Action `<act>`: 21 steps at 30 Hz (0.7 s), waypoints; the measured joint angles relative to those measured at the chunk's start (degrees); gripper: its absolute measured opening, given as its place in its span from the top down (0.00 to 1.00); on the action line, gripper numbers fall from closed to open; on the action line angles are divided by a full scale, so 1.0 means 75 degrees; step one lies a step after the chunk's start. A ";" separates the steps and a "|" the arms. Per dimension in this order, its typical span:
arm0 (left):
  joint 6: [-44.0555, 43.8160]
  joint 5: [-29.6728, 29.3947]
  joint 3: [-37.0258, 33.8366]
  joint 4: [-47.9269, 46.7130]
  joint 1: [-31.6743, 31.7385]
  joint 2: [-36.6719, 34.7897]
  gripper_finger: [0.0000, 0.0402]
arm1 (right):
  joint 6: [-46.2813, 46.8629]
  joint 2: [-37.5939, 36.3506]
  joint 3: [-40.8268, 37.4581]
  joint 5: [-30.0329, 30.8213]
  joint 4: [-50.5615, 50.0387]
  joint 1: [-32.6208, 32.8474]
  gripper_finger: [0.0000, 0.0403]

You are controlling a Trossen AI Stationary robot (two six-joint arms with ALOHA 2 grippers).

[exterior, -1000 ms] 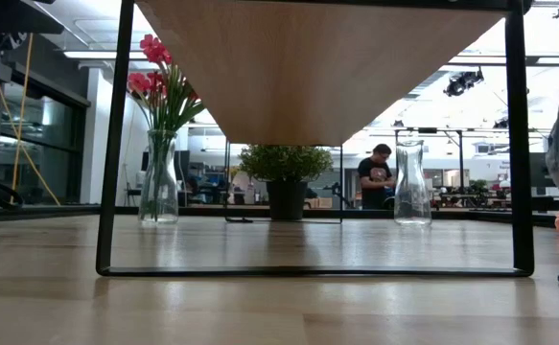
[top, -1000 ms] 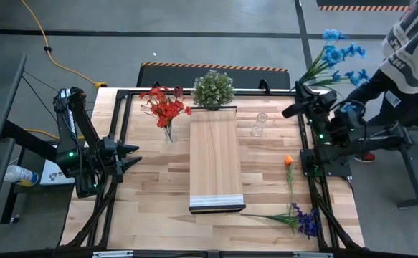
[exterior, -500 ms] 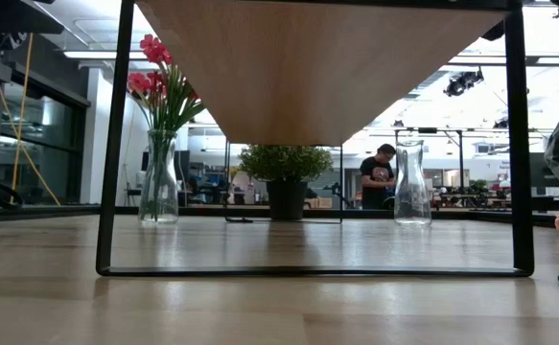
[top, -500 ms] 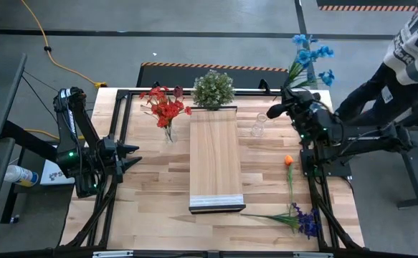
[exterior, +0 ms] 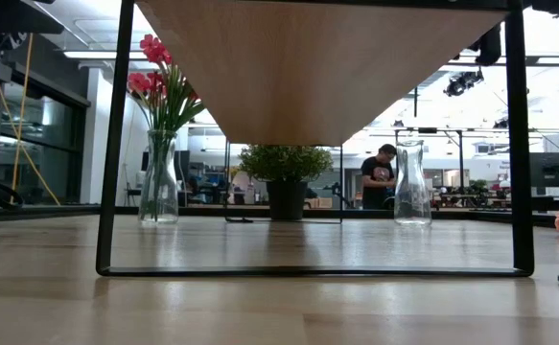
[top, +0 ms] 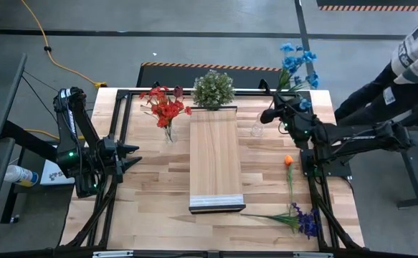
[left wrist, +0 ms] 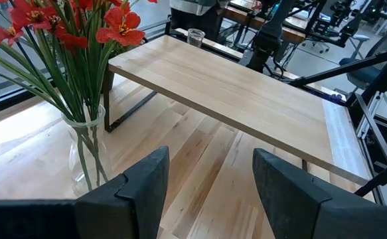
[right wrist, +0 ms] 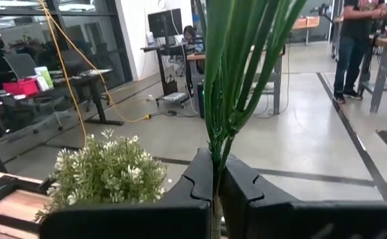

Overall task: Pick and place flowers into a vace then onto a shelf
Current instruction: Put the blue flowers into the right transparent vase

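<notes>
High view: red flowers [top: 165,105] in vase [top: 168,133]

No readable text, labels, brands, numbers or signs in any view.
</notes>
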 joint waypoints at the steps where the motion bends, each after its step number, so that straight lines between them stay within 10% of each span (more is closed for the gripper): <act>1: 0.0000 0.0001 0.0000 0.0000 0.0000 0.0001 0.38 | 0.0142 0.0024 0.0000 -0.0005 -0.0111 0.0000 1.00; 21: 0.0000 0.0000 0.0001 0.0003 -0.0001 0.0001 0.38 | 0.1632 0.0966 -0.0003 -0.0101 -0.1093 0.0009 1.00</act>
